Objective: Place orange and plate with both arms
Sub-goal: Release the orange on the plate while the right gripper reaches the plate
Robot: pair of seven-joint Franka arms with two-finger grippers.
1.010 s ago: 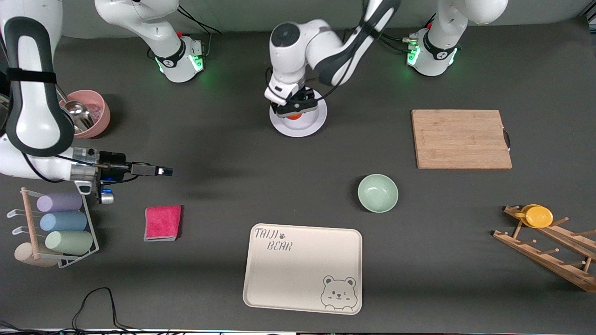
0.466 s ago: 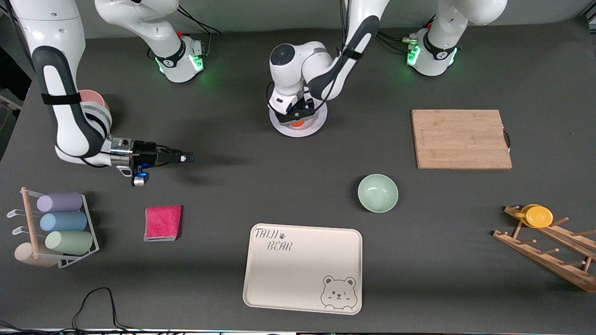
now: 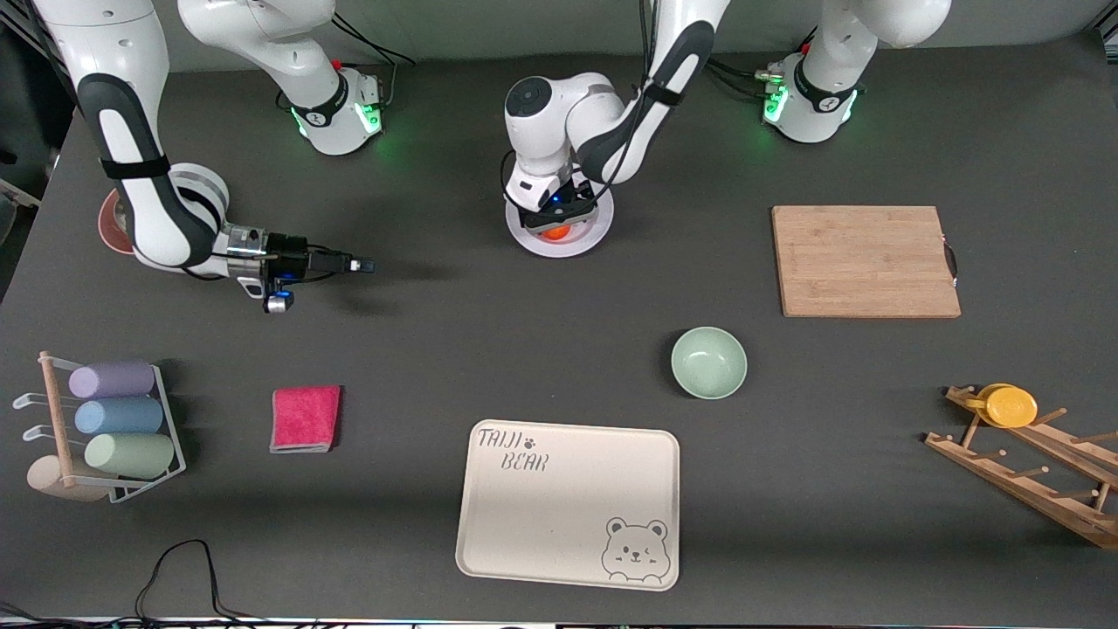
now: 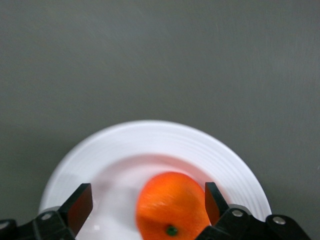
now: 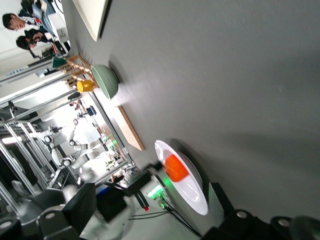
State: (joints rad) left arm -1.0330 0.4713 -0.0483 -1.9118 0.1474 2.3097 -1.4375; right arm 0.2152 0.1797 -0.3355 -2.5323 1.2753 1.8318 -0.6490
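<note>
Both of my grippers stand with fingers apart. My left gripper (image 3: 552, 212) hangs low over the plate (image 3: 596, 229), its fingers (image 4: 80, 206) spread on either side of the orange (image 4: 170, 210), one finger close against it. The orange sits in the plate's shallow centre. My right gripper (image 3: 358, 265) holds nothing, pointing across the table toward the plate, well apart from it.

Bright orange (image 3: 555, 232) on a pale white plate (image 3: 590, 238), upper centre. Mint-green bowl (image 3: 708, 362) at mid-frame. Cream tray (image 3: 568, 502) with a bear drawing, bottom centre. Magenta cloth (image 3: 305, 418), lower left. Tan wooden board (image 3: 865, 260), right.
</note>
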